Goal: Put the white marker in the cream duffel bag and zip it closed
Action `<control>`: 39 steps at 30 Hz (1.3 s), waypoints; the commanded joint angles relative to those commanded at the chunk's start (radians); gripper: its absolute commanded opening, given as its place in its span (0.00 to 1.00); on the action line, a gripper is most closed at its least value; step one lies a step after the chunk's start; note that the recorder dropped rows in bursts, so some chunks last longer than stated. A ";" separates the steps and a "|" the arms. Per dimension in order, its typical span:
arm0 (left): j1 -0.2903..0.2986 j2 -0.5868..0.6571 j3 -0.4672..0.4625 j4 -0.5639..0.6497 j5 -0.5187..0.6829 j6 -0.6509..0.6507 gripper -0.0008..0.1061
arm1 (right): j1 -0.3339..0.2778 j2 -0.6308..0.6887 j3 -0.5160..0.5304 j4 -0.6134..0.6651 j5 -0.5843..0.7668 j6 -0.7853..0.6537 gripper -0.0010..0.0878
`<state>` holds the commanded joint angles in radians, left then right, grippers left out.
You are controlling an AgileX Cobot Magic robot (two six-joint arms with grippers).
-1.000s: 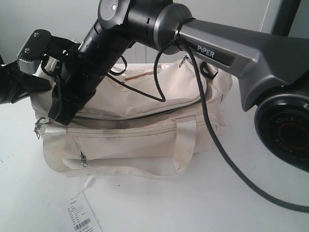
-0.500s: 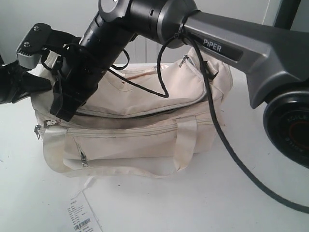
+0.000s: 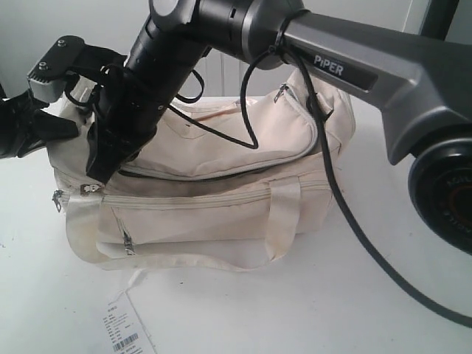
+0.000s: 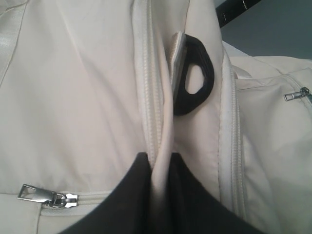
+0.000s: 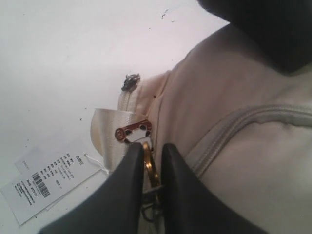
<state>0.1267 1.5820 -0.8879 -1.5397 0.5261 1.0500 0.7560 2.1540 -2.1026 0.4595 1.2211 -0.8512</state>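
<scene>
Meanwhile, at the left end of the cream duffel bag (image 3: 221, 151), the left gripper (image 4: 156, 163) has stayed put. Its fingers are pressed together on a fold of the bag's cream fabric beside the zip, bracing that end. Just right of it, the right gripper (image 5: 152, 152) has moved over the last second, a little further in from the bag's left end and slightly higher. Its fingers are nearly together, pinching the brass zip pull (image 5: 149, 168) between them.

I take that as the closing pull under way but barely begun. The open zip gap (image 3: 221, 178) still runs dark from just right of that gripper to near the bag's right end. The white marker shows in no view. It is presumably already inside the bag, but I cannot confirm that.

The paper tag (image 3: 125, 324) lies on the table (image 3: 383, 324) in front of the bag's left corner, off the zip line. The front handle (image 3: 284, 217) hangs slack down the bag's front, also off the zip line. Midway along, the bag's top flap bulges over the gap, and I judge the teeth could bind there. Toward the bag's right end the zip curves upward. There the right arm's black cable (image 3: 346, 228) drapes across the bag and down past its front. That cable is the likeliest snag.
</scene>
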 joint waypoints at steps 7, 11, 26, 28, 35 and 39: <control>0.000 0.000 0.002 0.000 -0.002 0.000 0.01 | 0.000 0.000 0.000 -0.033 0.000 0.075 0.01; 0.000 0.000 0.002 0.000 -0.002 0.000 0.01 | 0.000 -0.008 0.000 -0.045 0.000 0.125 0.01; 0.000 0.000 0.002 0.000 -0.002 0.000 0.01 | 0.002 -0.033 0.000 -0.045 0.000 0.244 0.01; 0.000 0.000 0.002 0.000 -0.002 0.000 0.01 | 0.002 -0.033 0.000 -0.039 0.000 0.203 0.01; 0.000 0.000 0.002 0.000 -0.002 0.000 0.01 | 0.002 -0.033 0.000 -0.039 0.000 0.132 0.01; 0.000 0.000 0.002 0.000 -0.004 0.000 0.01 | 0.002 -0.036 0.000 -0.039 0.000 0.130 0.01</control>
<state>0.1267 1.5820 -0.8856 -1.5397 0.5225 1.0500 0.7577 2.1182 -2.1026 0.4209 1.2211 -0.7213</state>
